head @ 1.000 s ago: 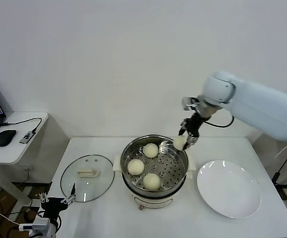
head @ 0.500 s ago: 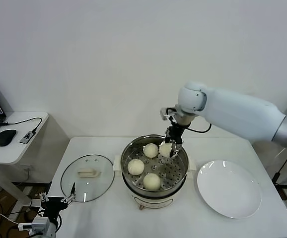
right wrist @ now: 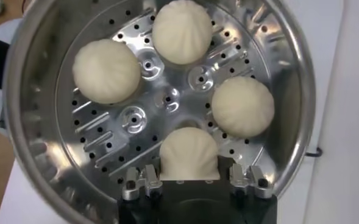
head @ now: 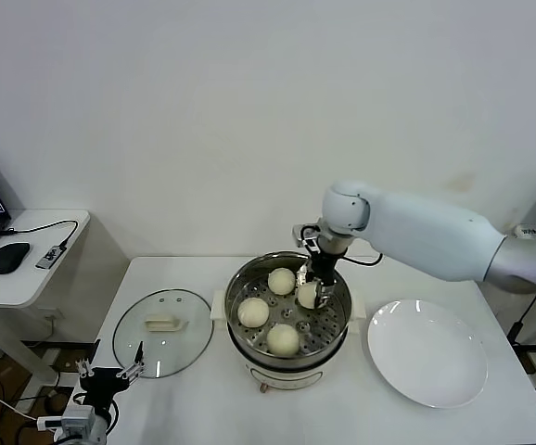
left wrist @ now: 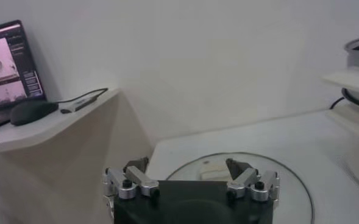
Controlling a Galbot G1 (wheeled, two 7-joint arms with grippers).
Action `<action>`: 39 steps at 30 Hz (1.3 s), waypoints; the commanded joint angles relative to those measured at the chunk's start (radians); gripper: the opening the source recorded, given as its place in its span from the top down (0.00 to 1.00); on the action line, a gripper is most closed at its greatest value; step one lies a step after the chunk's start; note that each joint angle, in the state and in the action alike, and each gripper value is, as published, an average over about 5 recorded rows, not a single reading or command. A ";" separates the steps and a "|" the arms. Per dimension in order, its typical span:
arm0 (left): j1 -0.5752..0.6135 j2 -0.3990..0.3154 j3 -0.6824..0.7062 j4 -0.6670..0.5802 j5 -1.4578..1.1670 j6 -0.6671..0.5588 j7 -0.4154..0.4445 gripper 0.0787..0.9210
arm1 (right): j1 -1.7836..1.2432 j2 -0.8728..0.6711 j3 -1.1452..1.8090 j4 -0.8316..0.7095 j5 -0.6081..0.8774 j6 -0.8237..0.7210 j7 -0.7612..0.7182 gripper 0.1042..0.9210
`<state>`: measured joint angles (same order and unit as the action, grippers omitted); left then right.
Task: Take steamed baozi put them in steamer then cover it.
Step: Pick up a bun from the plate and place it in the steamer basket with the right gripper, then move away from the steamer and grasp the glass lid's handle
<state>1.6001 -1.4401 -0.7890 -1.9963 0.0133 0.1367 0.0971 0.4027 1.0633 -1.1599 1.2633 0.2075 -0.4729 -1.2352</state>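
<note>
Lowering the fourth baozi (right wrist: 189,153) into the steamer (head: 242,282), the right gripper (head: 311,294) grips it; three baozi sit inside. Lid (head: 162,332) lies beside the steamer, uncovered. Left gripper (left wrist: 191,180) parked, jaws wide, near the lid.

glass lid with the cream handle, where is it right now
In the head view the round clear glass lid lies flat on the white table, on the robot's left, beside the shiny steel steamer pot, with the left gripper just in front.
</note>
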 commanded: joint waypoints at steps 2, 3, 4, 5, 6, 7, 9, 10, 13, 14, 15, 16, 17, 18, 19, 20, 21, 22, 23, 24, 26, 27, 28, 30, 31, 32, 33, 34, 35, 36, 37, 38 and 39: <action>0.000 0.001 0.000 -0.001 -0.001 0.000 0.002 0.12 | -0.033 0.009 0.008 0.001 -0.023 -0.003 0.000 0.42; 0.000 0.000 0.000 -0.001 -0.001 0.000 0.002 0.12 | -0.033 0.007 0.008 0.004 -0.022 -0.003 -0.001 0.42; 0.000 0.000 0.001 -0.001 -0.001 0.000 0.002 0.12 | -0.032 0.005 0.008 0.007 -0.022 -0.003 -0.002 0.42; 0.000 -0.001 0.001 -0.001 -0.001 0.000 0.002 0.12 | -0.032 0.002 0.008 0.010 -0.022 -0.004 -0.004 0.42; 0.000 -0.001 0.002 -0.002 -0.001 0.000 0.002 0.12 | -0.031 -0.001 0.008 0.012 -0.022 -0.004 -0.005 0.42; 0.000 -0.002 0.002 -0.002 -0.001 0.000 0.002 0.12 | -0.030 -0.004 0.007 0.015 -0.021 -0.004 -0.006 0.42; 0.000 -0.003 0.003 -0.002 -0.001 0.000 0.002 0.12 | -0.030 -0.011 0.006 0.019 -0.021 -0.004 -0.005 0.42; 0.000 -0.004 0.004 -0.002 0.000 0.000 0.002 0.12 | -0.031 -0.014 0.006 0.022 -0.019 -0.005 -0.002 0.41; 0.001 -0.005 0.006 -0.002 0.001 0.000 0.002 0.12 | -0.034 -0.025 0.015 0.028 -0.013 -0.010 0.011 0.40; 0.001 -0.005 0.006 -0.003 0.001 0.000 0.002 0.12 | -0.035 -0.028 0.021 0.030 -0.011 -0.012 0.015 0.39; 0.002 -0.005 0.006 -0.003 0.001 0.000 0.002 0.12 | -0.034 -0.033 0.027 0.033 -0.008 -0.014 0.017 0.37; 0.003 -0.004 0.005 -0.004 0.001 0.000 0.002 0.12 | -0.032 -0.039 0.033 0.036 -0.005 -0.015 0.017 0.34; 0.004 -0.004 0.004 -0.004 0.001 0.000 0.002 0.12 | -0.028 -0.047 0.039 0.042 -0.002 -0.016 0.017 0.30; 0.005 -0.004 0.002 -0.004 0.001 0.000 0.002 0.12 | -0.022 -0.058 0.046 0.049 0.002 -0.016 0.015 0.27; 0.006 -0.003 0.001 -0.004 0.001 0.000 0.002 0.12 | -0.014 -0.070 0.054 0.058 0.007 -0.017 0.012 0.24; 0.006 -0.003 0.000 -0.003 0.001 0.000 0.002 0.12 | -0.005 -0.085 0.062 0.068 0.011 -0.017 0.009 0.20; 0.007 -0.003 -0.001 -0.002 0.001 0.000 0.002 0.12 | 0.007 -0.104 0.073 0.082 0.016 -0.017 0.004 0.17; 0.008 -0.002 -0.001 -0.002 0.002 0.000 0.002 0.12 | 0.021 -0.125 0.084 0.098 0.021 -0.016 -0.001 0.16; 0.008 -0.002 -0.001 -0.001 0.002 0.000 0.002 0.12 | 0.034 -0.147 0.096 0.114 0.027 -0.015 -0.007 0.14; 0.009 -0.001 0.000 -0.001 0.002 0.000 0.002 0.12 | 0.048 -0.172 0.111 0.131 0.033 -0.014 -0.014 0.13; 0.010 0.001 0.000 0.000 0.000 0.000 0.002 0.12 | 0.070 -0.223 0.146 0.165 0.044 -0.009 -0.027 0.12; 0.011 0.002 0.001 0.001 -0.002 0.001 0.002 0.12 | 0.075 -0.252 0.165 0.179 0.049 -0.006 -0.032 0.12; 0.011 0.002 0.001 0.002 -0.005 0.001 0.000 0.12 | 0.074 -0.284 0.190 0.195 0.052 -0.003 -0.035 0.12; 0.009 0.003 0.002 0.004 -0.011 0.005 -0.008 0.12 | 0.044 -0.360 0.270 0.228 0.060 0.006 -0.023 0.12; 0.008 0.006 0.002 0.004 -0.012 0.013 -0.011 0.12 | 0.010 -0.401 0.328 0.246 0.069 0.011 0.001 0.12; 0.009 0.010 0.005 0.002 -0.011 0.022 -0.013 0.12 | -0.035 -0.443 0.398 0.269 0.082 0.019 0.044 0.12; 0.012 0.015 0.008 -0.001 -0.008 0.032 -0.012 0.12 | -0.085 -0.480 0.466 0.291 0.099 0.030 0.099 0.12; 0.016 0.021 0.011 -0.005 -0.002 0.042 -0.009 0.12 | -0.148 -0.520 0.534 0.316 0.121 0.041 0.178 0.12; 0.019 0.027 0.015 -0.008 0.005 0.047 -0.005 0.12 | -0.213 -0.555 0.591 0.342 0.149 0.057 0.275 0.12; 0.021 0.033 0.020 -0.009 0.012 0.049 -0.002 0.12 | -0.278 -0.585 0.637 0.368 0.179 0.073 0.375 0.12; 0.021 0.037 0.024 -0.008 0.017 0.049 0.001 0.12 | -0.337 -0.612 0.670 0.389 0.209 0.087 0.464 0.12; 0.020 0.039 0.028 -0.007 0.021 0.049 0.002 0.12 | -0.408 -0.642 0.715 0.411 0.241 0.101 0.553 0.12; 0.018 0.041 0.032 -0.006 0.023 0.049 0.002 0.12 | -0.479 -0.664 0.768 0.428 0.266 0.115 0.618 0.12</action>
<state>1.6142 -1.4209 -0.7750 -1.9970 0.0136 0.1580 0.0948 0.3073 0.6969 -0.8114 1.5050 0.3091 -0.4376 -1.1241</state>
